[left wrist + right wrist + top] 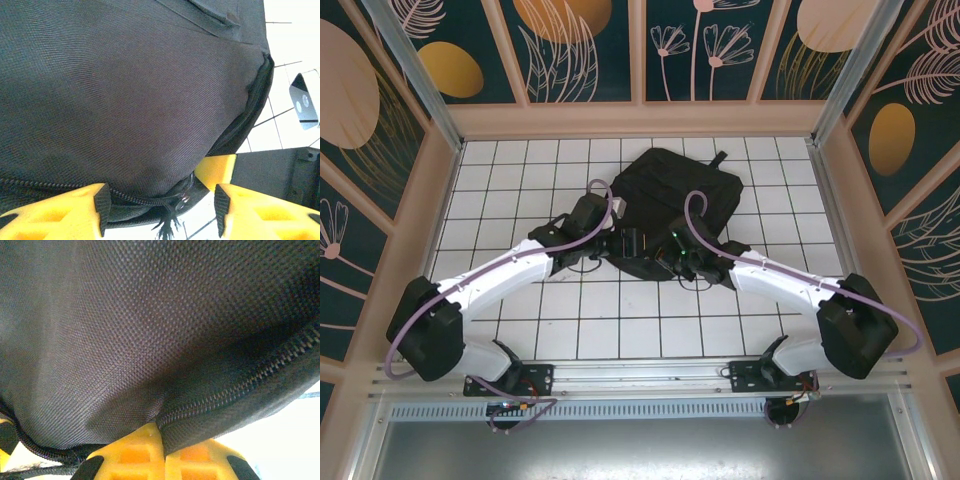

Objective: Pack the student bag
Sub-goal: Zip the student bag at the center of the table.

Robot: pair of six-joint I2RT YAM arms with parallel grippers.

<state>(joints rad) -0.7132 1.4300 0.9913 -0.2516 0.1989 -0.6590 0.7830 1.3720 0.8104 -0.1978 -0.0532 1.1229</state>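
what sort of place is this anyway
Probably a purpose-built robot test booth: a white gridded table, floral printed wall panels boxing it in, and two arms bolted to a metal rail.

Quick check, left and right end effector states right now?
Left end effector: open, straddling the student bag at its zippered edge.
Right end effector: closed, pinching the student bag's fabric.

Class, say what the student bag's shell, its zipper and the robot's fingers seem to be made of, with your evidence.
The student bag: woven synthetic fabric, probably nylon or polyester, matte; the grid weave shows. Its zipper: black coil teeth, likely plastic. The fingers: yellow, matte, likely rigid plastic, given moulded recesses.
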